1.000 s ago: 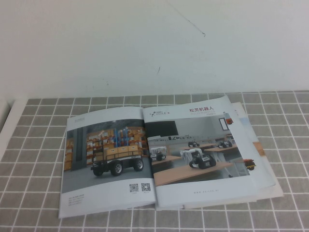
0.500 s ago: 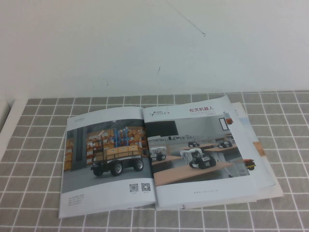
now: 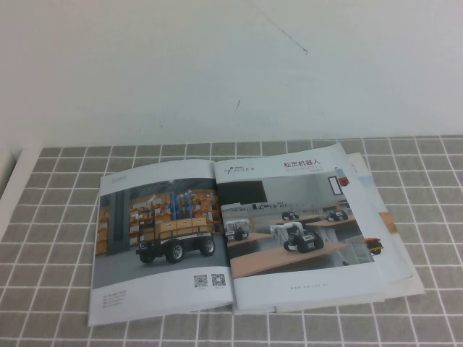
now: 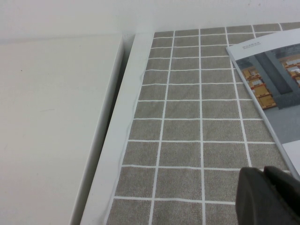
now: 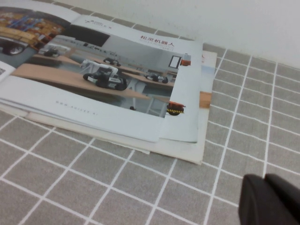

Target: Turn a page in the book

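Checked cloth (image 3: 58, 217) — open book (image 3: 239, 238); right claw (image 5: 272, 199) closed (empty), left claw (image 4: 267, 194) unclear.

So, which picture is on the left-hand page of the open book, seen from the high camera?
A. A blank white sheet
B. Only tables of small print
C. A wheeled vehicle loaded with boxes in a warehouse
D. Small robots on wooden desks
C: in the high view the book lies open, and its left-hand page shows a wheeled vehicle carrying boxes among warehouse shelves.
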